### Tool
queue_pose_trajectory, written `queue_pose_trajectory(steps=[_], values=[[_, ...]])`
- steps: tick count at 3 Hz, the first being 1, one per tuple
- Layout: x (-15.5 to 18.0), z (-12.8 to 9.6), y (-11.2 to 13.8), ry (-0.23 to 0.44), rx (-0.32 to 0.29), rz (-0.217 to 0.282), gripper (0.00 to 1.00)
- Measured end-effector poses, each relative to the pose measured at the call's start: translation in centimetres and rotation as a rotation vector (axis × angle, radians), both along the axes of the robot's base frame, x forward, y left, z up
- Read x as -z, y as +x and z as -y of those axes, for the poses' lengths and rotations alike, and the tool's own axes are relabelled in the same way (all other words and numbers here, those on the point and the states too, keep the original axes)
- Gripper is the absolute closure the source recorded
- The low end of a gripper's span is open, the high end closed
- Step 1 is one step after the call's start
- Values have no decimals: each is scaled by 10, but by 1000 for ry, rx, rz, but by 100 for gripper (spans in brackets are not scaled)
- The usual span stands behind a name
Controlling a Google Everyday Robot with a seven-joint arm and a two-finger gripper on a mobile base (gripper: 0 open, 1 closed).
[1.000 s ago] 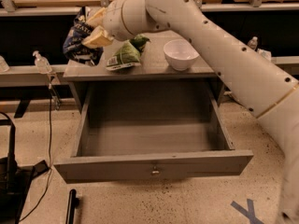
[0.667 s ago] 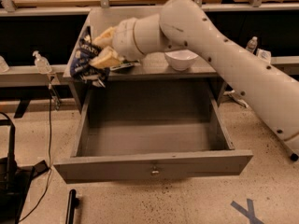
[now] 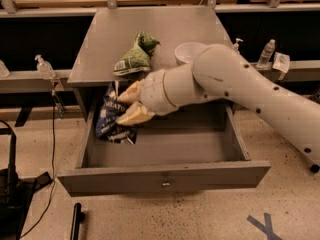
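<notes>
Tool [image 3: 120, 110]: clenched on the blue chip bag [image 3: 107, 126], one finger [image 3: 131, 92] above and one below the crumpled upper half of the bag. It sits over the left rear part of the open drawer [image 3: 165, 175], just under the front edge of the bench [image 3: 150, 24] that the drawer slides out of. The arm [image 3: 225, 84] reaches in from the drawer's right side, crossing above its rear half.

Blue chip bag: held in the air inside the drawer opening, at the drawer's left end. Long axis near upright, slightly tilted; the top end is up by the bench edge and the bottom end points down toward the drawer floor. Whether the bottom edge touches the floor cannot be told. The bag lies close to the drawer's left wall.

Open room: the drawer floor to the right of the bag and toward the front wall is bare. Front wall stands well apart from the bag.

Above the drawer, on the bench: a green bag [image 3: 135, 59] near the front edge, and a white bowl [image 3: 189, 51] over the drawer's right half, partly behind the arm.
</notes>
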State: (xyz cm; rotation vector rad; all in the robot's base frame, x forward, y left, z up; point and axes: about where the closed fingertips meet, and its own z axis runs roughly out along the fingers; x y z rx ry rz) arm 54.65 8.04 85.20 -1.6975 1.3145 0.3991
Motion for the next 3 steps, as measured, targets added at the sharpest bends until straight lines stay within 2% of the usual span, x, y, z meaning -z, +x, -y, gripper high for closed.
queue_pose_trajectory(steps=[1, 2, 3], values=[[16, 5, -15, -29, -3, -28, 100], [19, 4, -13, -26, -7, -40, 100], [32, 0, -6, -14, -26, -88, 100]])
